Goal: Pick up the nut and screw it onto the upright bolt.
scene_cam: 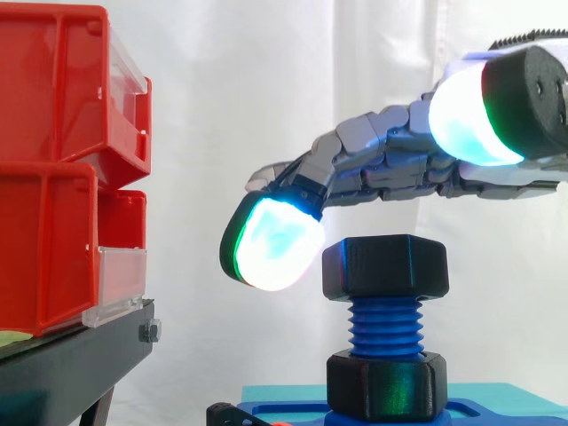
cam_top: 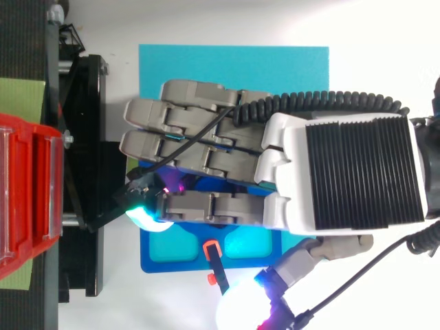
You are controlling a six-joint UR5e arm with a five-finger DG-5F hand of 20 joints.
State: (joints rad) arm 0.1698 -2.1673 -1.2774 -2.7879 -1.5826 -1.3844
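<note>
Hand (scene_cam: 390, 164), fingers straight, over black nut (scene_cam: 386, 266) atop upright blue bolt (scene_cam: 386, 327), fingertip (scene_cam: 271, 244) just beside nut.

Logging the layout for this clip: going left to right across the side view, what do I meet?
Red bins → lit fingertip of the hand → black nut atop the blue bolt.

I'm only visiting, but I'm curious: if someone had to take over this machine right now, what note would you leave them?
Hand: open, fingers stretched out above the nut. One glowing pad sits beside the nut; I cannot tell if it touches.
Nut: on top of the upright bolt, not held.
Done: the nut is on the bolt.
Left: probably screwing it down further, since bare thread shows below it.
</note>
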